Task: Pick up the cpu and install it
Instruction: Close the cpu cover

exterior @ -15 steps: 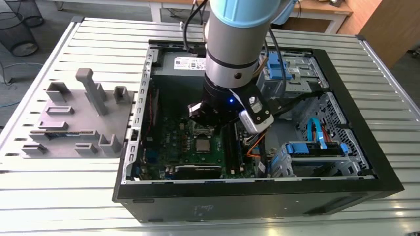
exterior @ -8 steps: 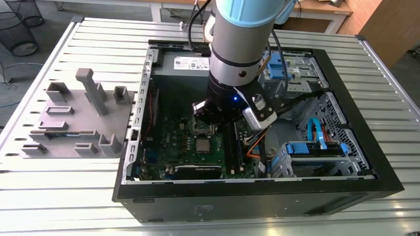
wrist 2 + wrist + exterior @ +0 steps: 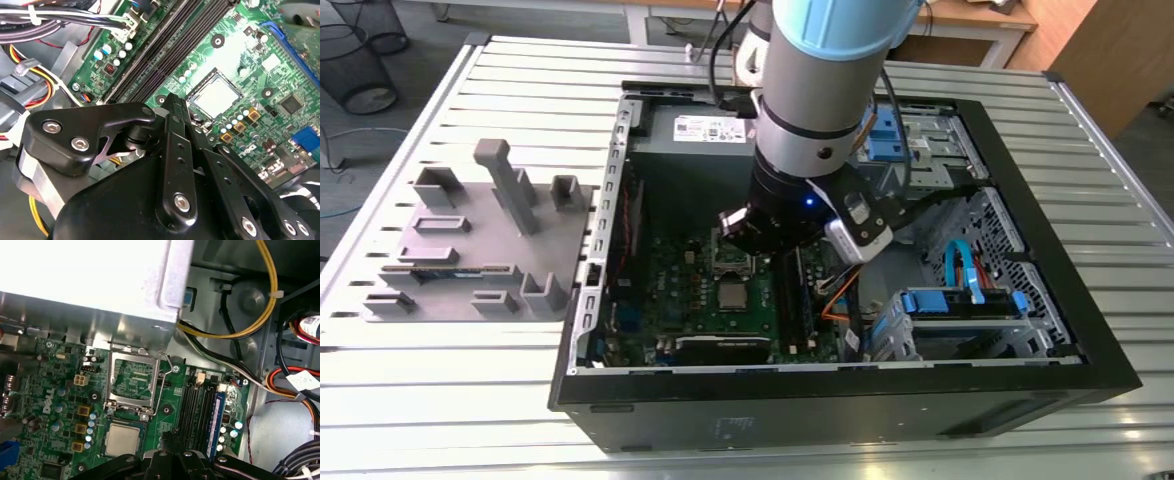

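The cpu [image 3: 121, 438], a small square chip with a silvery top, lies flat in its socket on the green motherboard [image 3: 680, 300]; it also shows in the second wrist view [image 3: 217, 95] and in the exterior view [image 3: 732, 296]. Beside it the metal socket frame [image 3: 131, 382] stands flipped open with its lever raised. My gripper [image 3: 173, 100] hangs just above the board, close to the cpu on its memory-slot side, apart from it. Its black fingers [image 3: 169, 441] are shut together with nothing between them.
The open computer case [image 3: 1067, 370] lies on a slatted metal table [image 3: 520, 400]. The big grey power supply [image 3: 90, 275] sits next to the socket. Memory slots [image 3: 197, 405], bundled cables [image 3: 260, 315] and blue drive bays [image 3: 961, 300] crowd the far side. A grey fixture [image 3: 467, 240] stands outside the case, at the exterior view's left.
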